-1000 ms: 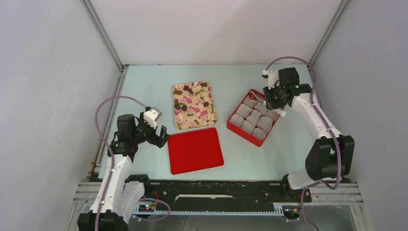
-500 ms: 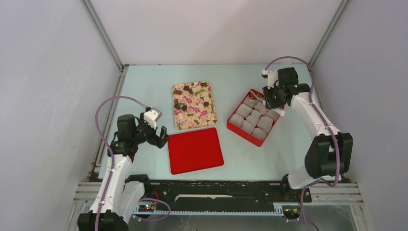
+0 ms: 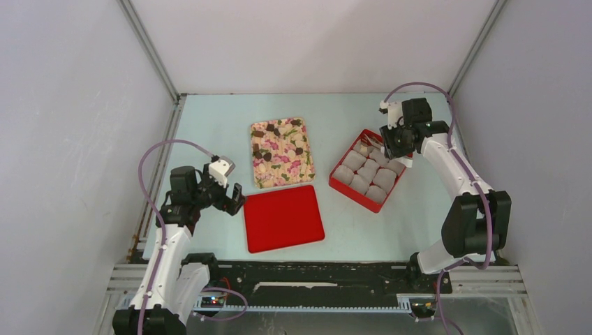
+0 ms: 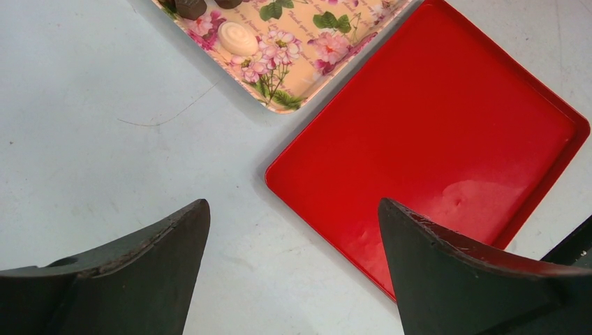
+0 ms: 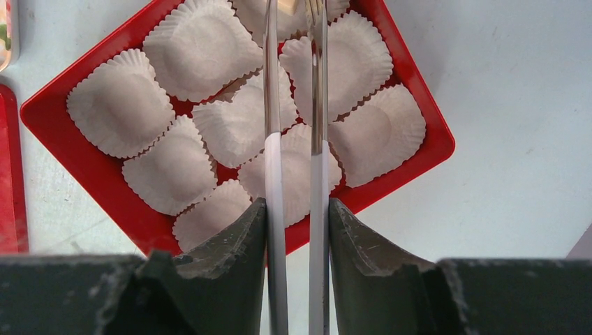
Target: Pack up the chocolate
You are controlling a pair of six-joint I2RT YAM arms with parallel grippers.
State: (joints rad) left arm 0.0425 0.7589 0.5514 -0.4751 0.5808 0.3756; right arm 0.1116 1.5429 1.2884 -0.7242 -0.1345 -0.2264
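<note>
Several dark and pale chocolate lumps (image 3: 299,150) lie on a floral tray (image 3: 280,152); the left wrist view catches a pale one (image 4: 238,38) at the tray's near corner. A red box (image 3: 352,193) holds crinkled paper cups (image 5: 199,45), all bare where they show but one with a pale chocolate in it. My right gripper (image 3: 393,142) hangs over the box's far corner, shut on a pair of metal tongs (image 5: 271,105) with white handles that reach across the cups; their tips are in view. Over the bare table, just left of the red lid (image 3: 283,218), my left gripper (image 3: 234,197) is open and holds nothing.
The red lid (image 4: 447,139) lies flat, near the floral tray's front edge and left of the box (image 5: 129,213). Grey walls close in the table on three sides. The arm bases and a black rail run along the near edge.
My right gripper has shifted slightly toward the far corner of the box with the tongs. The left arm has not moved.
</note>
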